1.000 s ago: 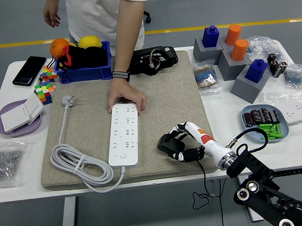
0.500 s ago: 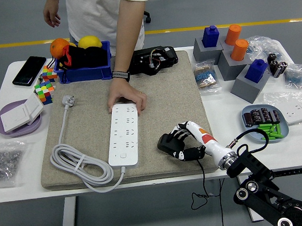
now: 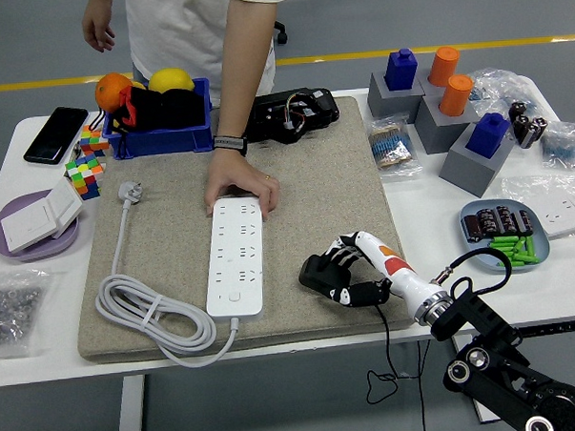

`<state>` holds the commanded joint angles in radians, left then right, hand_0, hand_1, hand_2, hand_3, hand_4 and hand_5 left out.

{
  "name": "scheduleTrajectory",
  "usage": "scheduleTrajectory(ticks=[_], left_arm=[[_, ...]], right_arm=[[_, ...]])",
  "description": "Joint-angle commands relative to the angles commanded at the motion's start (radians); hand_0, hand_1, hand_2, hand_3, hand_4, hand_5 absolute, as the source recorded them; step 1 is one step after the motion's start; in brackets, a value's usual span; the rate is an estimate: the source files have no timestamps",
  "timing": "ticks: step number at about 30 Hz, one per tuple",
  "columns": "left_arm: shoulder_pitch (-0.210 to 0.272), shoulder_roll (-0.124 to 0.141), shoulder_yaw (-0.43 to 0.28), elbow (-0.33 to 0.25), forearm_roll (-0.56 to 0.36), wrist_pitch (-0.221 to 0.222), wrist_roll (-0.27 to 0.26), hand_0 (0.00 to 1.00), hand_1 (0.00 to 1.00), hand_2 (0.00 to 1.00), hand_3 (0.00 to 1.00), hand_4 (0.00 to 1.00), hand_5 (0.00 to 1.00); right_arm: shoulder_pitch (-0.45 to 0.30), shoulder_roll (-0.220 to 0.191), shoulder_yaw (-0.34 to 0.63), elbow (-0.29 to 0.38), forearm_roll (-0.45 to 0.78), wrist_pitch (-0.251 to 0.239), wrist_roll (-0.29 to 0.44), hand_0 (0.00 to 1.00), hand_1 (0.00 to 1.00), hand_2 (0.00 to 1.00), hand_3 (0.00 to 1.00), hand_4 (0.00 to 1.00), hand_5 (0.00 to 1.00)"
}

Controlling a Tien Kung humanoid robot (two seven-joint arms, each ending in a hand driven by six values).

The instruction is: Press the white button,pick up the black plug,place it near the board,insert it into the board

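Black plug (image 3: 318,273) clamped in right hand (image 3: 352,275); person's hand (image 3: 239,188) pins board (image 3: 236,257).

The right hand's fingers (image 3: 342,270) hide only a small part of the black plug (image 3: 316,274).

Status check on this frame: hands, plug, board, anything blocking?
Right hand shut on black plug, low over the mat. Left hand out of view. Power strip lies apart, to the plug's left; a person's hand rests on its far end.
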<state>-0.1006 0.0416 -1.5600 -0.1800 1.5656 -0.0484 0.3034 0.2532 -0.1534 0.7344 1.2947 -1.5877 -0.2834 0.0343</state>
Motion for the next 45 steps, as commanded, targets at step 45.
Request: scheduleTrajectory(ticks=[45], left_arm=[[-0.004, 0.002, 0.006, 0.0, -0.001, -0.002, 0.002, 0.652, 0.644, 0.643, 0.685, 0.582, 0.031]], right_arm=[[0.012, 0.0, -0.016, -0.007, 0.02, -0.011, 0.062, 0.53, 0.504, 0.532, 0.488, 0.868, 0.002]])
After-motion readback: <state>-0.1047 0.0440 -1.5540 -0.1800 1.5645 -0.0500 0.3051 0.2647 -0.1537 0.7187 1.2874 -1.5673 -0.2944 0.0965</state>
